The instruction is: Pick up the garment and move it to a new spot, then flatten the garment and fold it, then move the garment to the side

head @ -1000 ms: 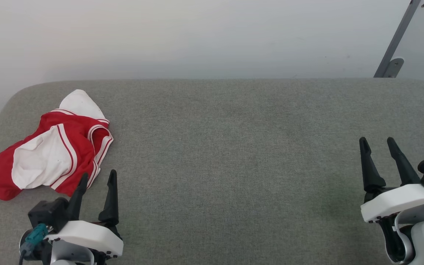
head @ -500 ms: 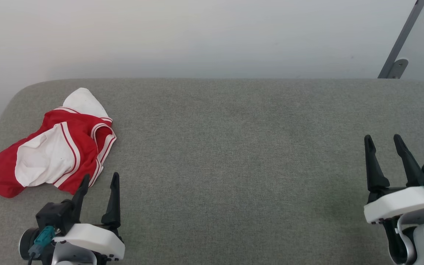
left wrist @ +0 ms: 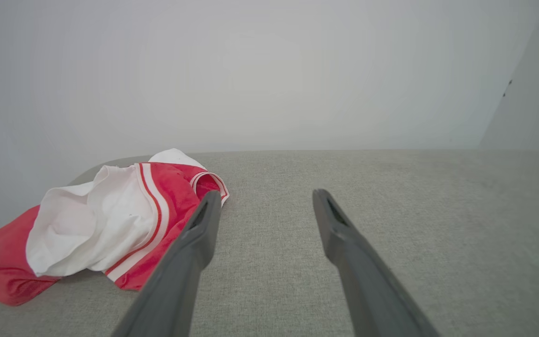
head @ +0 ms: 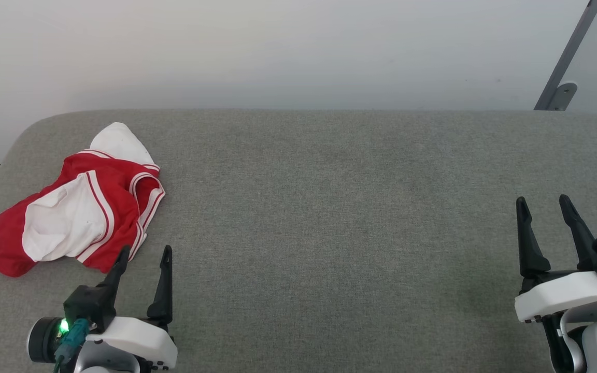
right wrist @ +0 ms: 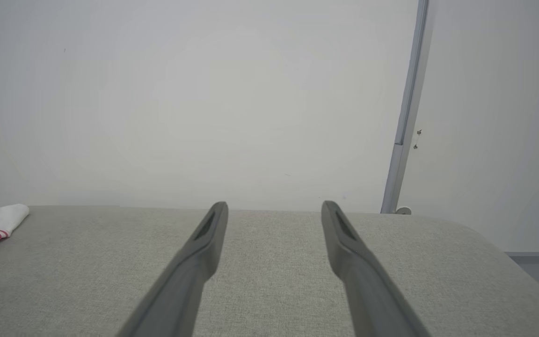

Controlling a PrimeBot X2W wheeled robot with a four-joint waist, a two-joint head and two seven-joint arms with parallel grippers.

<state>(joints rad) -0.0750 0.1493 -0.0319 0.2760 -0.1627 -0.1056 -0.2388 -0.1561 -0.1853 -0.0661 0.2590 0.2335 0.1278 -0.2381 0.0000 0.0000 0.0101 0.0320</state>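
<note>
Your left gripper (head: 145,248) is easing back — it and the right gripper (head: 542,198) are hanging open, empty. You're going for the garment (head: 96,207) — pinch its raised near fold.

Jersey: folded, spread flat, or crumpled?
Crumpled. The jersey lies bunched in a heap at the left end of the grey surface, its white panel rumpled over red fabric, edges curled, not laid flat.
</note>
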